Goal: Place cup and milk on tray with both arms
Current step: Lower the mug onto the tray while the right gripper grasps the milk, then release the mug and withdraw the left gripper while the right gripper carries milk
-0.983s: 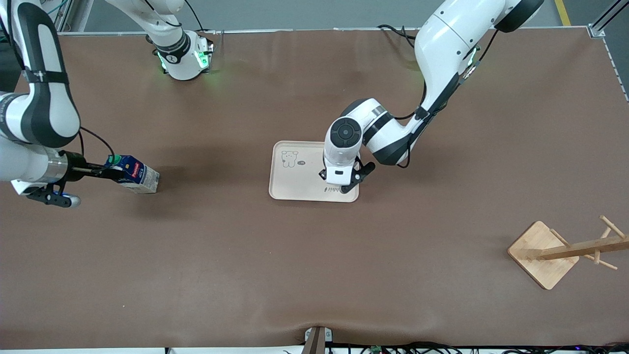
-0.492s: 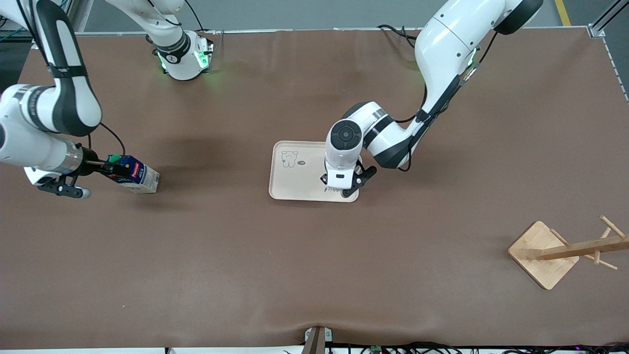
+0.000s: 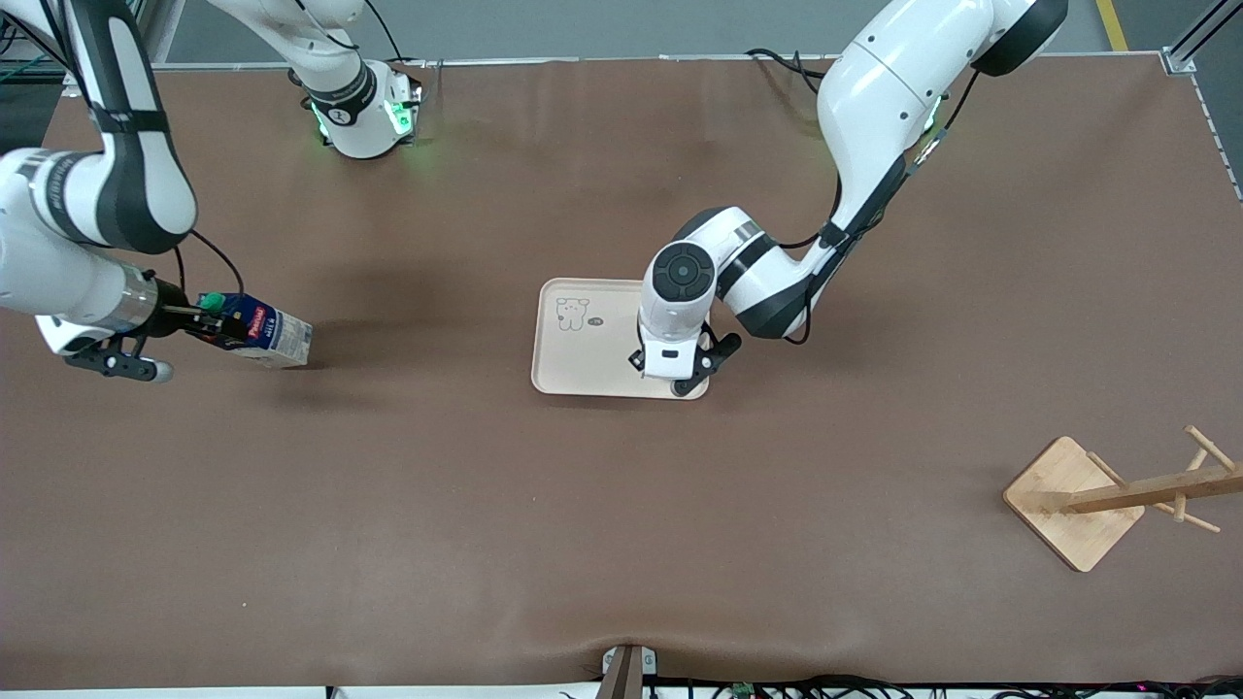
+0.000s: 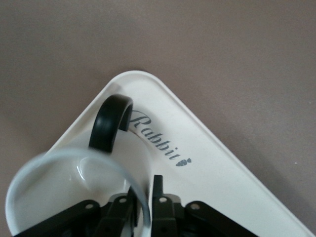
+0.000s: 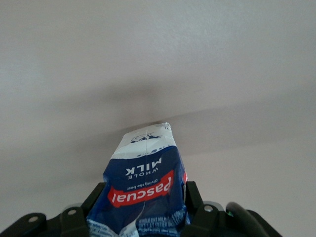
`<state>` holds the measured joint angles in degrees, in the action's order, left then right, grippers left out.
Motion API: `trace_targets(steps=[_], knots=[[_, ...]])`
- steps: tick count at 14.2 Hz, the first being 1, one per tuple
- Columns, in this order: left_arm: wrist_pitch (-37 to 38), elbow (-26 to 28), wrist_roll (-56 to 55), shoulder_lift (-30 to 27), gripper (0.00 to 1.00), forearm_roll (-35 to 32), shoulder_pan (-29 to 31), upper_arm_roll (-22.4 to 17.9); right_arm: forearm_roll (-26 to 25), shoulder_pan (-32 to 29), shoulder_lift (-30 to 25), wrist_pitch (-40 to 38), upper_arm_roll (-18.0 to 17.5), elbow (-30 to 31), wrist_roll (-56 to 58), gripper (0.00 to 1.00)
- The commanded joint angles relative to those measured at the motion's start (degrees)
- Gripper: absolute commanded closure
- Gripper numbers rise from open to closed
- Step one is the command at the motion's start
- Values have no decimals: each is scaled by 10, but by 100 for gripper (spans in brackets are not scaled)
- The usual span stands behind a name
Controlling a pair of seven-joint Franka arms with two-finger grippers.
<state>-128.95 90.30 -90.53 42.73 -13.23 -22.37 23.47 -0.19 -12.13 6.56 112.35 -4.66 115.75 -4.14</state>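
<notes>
The cream tray (image 3: 581, 340) lies mid-table. My left gripper (image 3: 677, 381) is low over the tray corner nearest the front camera, and the hand hides the cup in the front view. In the left wrist view the white cup (image 4: 54, 197) with its black handle (image 4: 111, 123) stands on the tray (image 4: 217, 168). The left gripper (image 4: 144, 186) straddles the cup's wall, its fingers slightly apart. Toward the right arm's end, the blue milk (image 3: 264, 335) is tilted, green cap end up. My right gripper (image 3: 209, 320) is shut on its top, and in the right wrist view the gripper (image 5: 144, 197) pinches the carton (image 5: 143, 170).
A wooden rack with a square base (image 3: 1073, 500) and pegs (image 3: 1160, 485) sits near the front camera at the left arm's end. A small clamp (image 3: 629, 668) sits on the table's front edge. Brown mat lies between the milk and the tray.
The right gripper closed on the milk and drew it a little toward the right arm's end. The left gripper's fingers eased apart around the cup wall. The left hand barely moved.
</notes>
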Motion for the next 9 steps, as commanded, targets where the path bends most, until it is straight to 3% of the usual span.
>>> trace_targets(steps=[1, 2, 4, 9], knots=[[-21, -21, -18, 10, 23, -14, -7, -4, 4, 32, 5, -97, -1, -90, -13, 100], [-21, -27, -17, 8, 0, -16, -7, -5, 4, 43, 10, -115, -2, -110, -13, 100], [-18, -38, -17, -4, 0, -17, -5, -9, 5, 82, 11, -132, -2, -129, -26, 100], [22, -43, 5, -76, 0, -19, 22, -36, 39, 225, 72, -168, -2, -217, -249, 100]])
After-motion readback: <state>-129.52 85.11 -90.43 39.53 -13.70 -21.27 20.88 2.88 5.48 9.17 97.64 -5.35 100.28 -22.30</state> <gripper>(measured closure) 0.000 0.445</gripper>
